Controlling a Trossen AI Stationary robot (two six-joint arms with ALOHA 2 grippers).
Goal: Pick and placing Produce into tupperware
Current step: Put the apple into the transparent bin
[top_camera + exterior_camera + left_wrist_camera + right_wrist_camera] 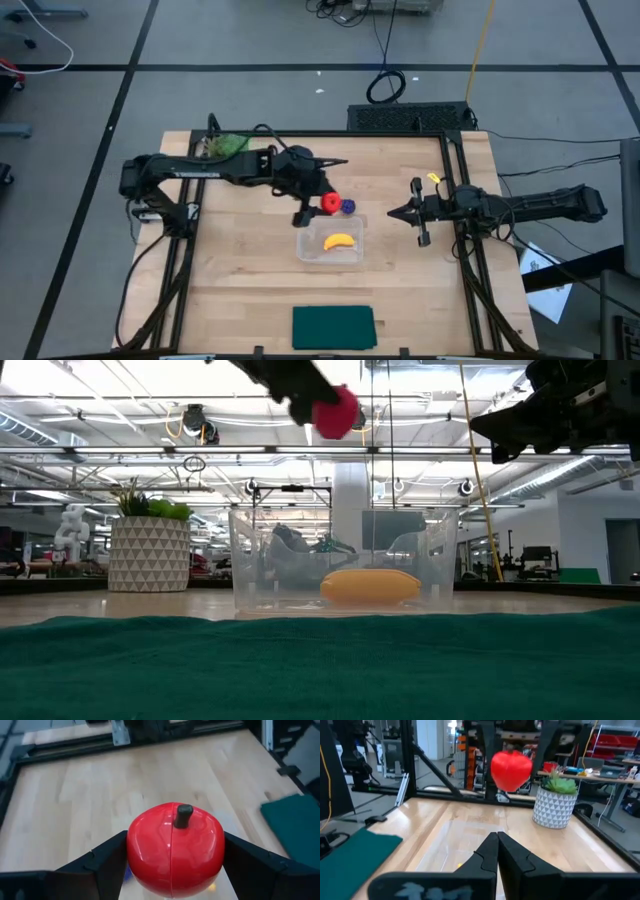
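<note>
**Fingers clamped on the red fruit, 1 of 3 pieces already in the container**

The fingers of the left gripper [172,870] are clamped on either side of the round red fruit [174,849], holding it in the air, stem up, near the far edge of the tupperware [330,242]. In the low view the fruit [335,410] hangs well above the container's [345,560] rim. The right gripper [392,212] waits off to the container's right side with its fingers [506,854] pressed together and empty.

By my judgement the task is about 1 third done: the banana [340,241] already lies inside the clear container. The red fruit is in transit and not yet released. The dark purple piece [347,206] sits on the desk [250,290], just beside the container's far edge, not yet picked up.
</note>
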